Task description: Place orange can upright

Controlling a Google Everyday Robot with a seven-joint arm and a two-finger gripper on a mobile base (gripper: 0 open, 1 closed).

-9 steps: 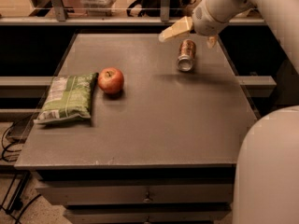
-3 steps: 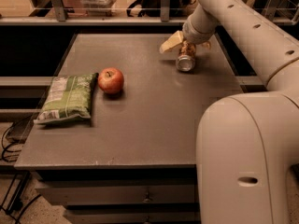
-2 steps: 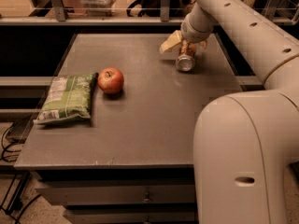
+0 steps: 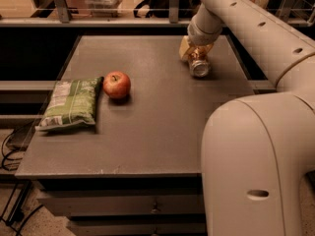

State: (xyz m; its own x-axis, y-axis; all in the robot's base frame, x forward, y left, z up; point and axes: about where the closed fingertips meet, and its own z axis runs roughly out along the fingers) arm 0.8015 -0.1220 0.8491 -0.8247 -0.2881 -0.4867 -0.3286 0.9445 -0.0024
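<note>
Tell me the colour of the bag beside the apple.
The bag is green with white markings, per the camera view. The pincer is at the can.

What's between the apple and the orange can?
Only bare table between the apple and the tipped orange can, as the camera view shows. The tool is at the can's far end.

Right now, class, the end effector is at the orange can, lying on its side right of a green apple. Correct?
No: the camera view shows a red apple, not green. The end effector is at the orange can, lying on its side.
</note>
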